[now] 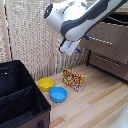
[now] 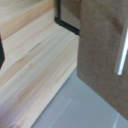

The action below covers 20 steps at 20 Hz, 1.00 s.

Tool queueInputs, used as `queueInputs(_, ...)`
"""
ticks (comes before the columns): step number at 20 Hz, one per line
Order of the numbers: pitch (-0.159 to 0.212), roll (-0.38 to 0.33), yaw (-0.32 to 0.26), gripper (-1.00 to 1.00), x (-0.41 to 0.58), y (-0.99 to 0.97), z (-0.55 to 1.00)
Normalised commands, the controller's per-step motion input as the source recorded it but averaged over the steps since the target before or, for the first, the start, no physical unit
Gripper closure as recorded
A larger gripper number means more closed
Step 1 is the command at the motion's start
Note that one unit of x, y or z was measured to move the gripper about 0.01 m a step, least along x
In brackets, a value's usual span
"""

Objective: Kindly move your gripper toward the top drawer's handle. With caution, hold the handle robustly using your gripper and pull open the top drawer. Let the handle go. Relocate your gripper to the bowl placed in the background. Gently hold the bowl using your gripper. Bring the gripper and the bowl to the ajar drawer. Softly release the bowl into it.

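surface: light wood floor | backdrop: reed screen | end effector: grip unclear

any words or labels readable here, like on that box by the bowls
None can be read.
The patterned box beside the yellow bowl and blue bowl bears red, yellow and dark print, too blurred to read.
The wrist view shows only wood grain and a drawer handle, no text.

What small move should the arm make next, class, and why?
Probably ease the gripper down toward the yellow bowl: the top drawer stands open, the gripper hangs clear of it, and the bowl sits untouched on the floor.
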Motion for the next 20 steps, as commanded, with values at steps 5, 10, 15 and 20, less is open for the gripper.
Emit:
queueInputs(5, 0.012, 0.375, -0.162, -1.00, 0.298, 0.19, -0.02)
queueInputs(10, 0.002, 0.375, -0.132, -1.00, 0.390, 0.21, -0.03)
queueInputs(15, 0.010, 0.372, -0.050, -1.00, 0.699, 0.25, -0.05)
queueInputs(20, 0.037, 0.356, -0.037, -1.00, 0.847, 0.20, -0.07)
